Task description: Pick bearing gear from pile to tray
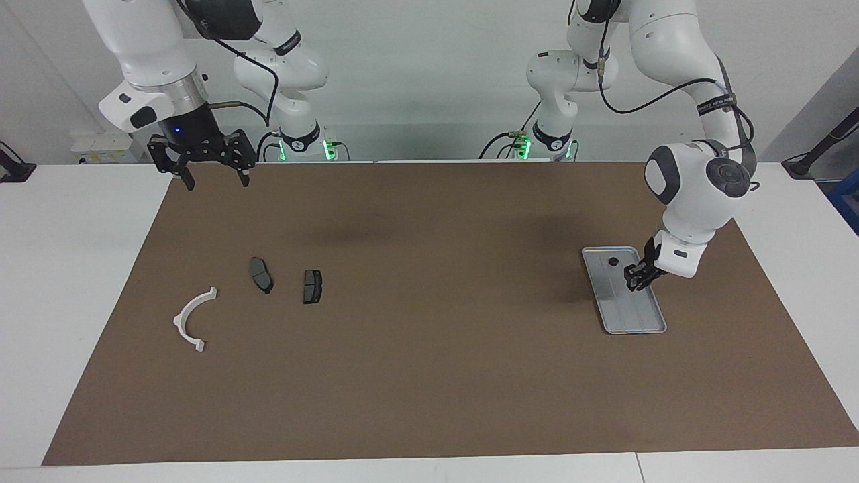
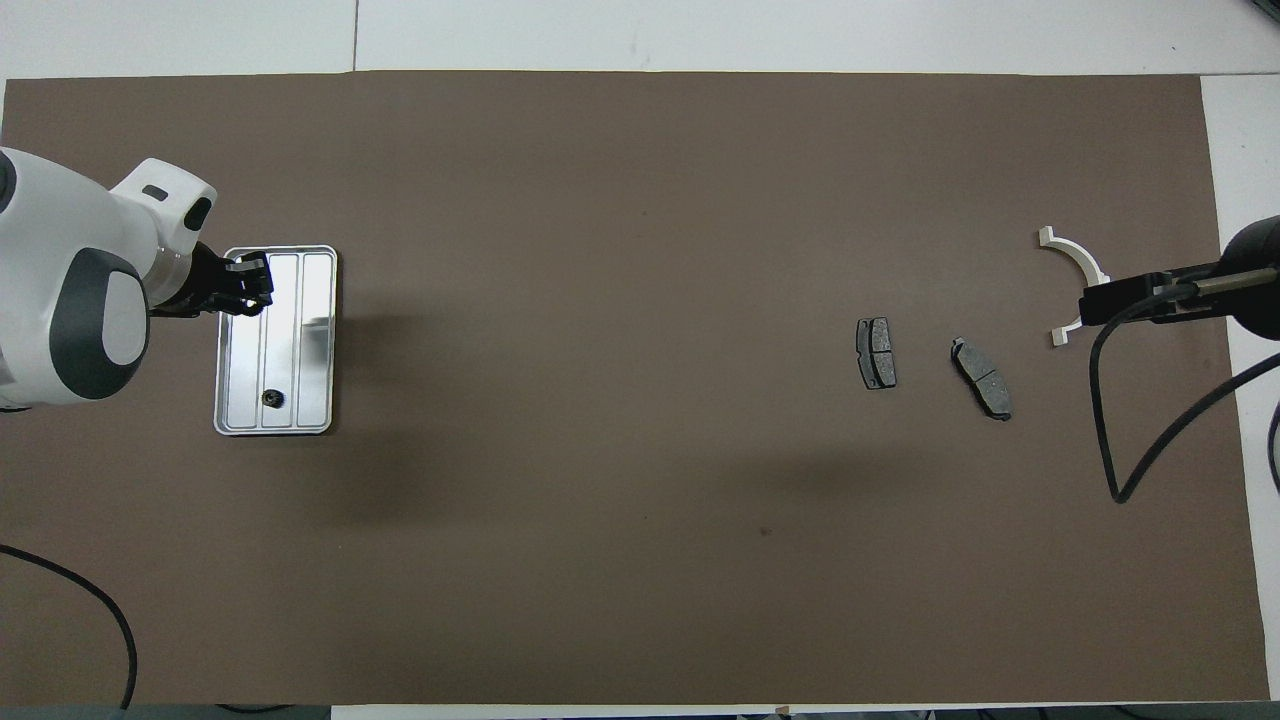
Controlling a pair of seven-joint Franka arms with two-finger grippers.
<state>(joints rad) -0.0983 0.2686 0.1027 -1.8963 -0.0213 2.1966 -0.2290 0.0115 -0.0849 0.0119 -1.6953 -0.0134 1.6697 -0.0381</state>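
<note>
A brown mat covered the table. The tray lay at the left arm's end, one small black gear in it. The left gripper hung over the tray, fingers partly open; any load was hidden. The right gripper waited, fingers apart, above the mat's edge near two brake pads and a white bracket.

Tray with one small round part in it at the left arm's end; two brake pads and bracket at the right arm's end.
</note>
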